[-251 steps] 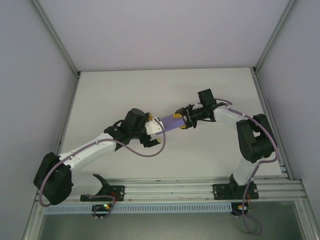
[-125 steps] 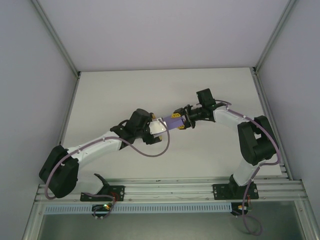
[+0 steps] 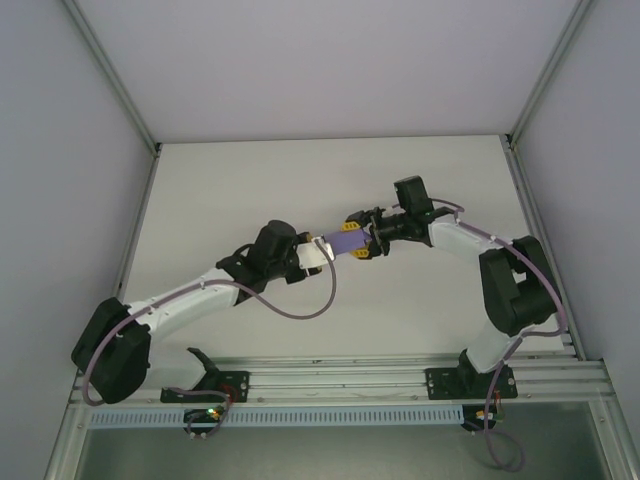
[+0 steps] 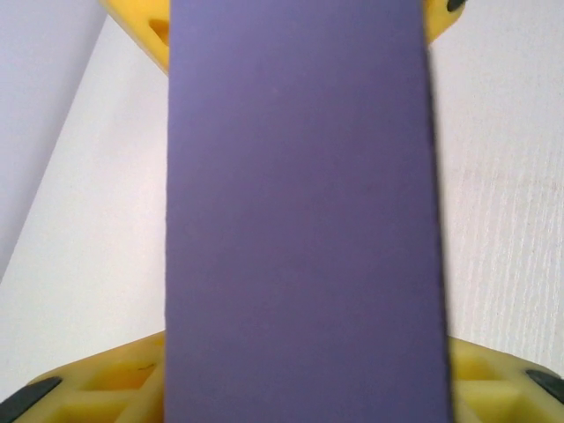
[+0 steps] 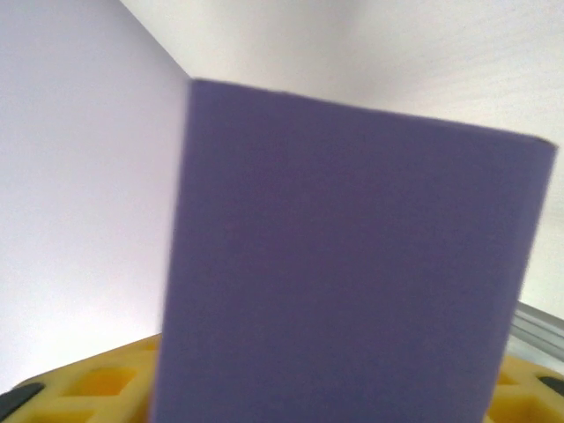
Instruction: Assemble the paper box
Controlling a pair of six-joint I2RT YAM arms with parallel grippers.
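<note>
Purple box [image 3: 340, 241] hanging in mid-air, pinned at both ends!
The left gripper [image 3: 318, 250] clamps its left end, the right gripper [image 3: 362, 243] clamps the other; it bridges them above the table [image 3: 250, 180].

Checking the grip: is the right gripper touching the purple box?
Touching. The top external view shows the paper box end clamped inside the right gripper.

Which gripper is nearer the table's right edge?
Right. The right gripper grips the paper box at the end facing the table's right edge; the left gripper holds the box's other end, farther away.
</note>
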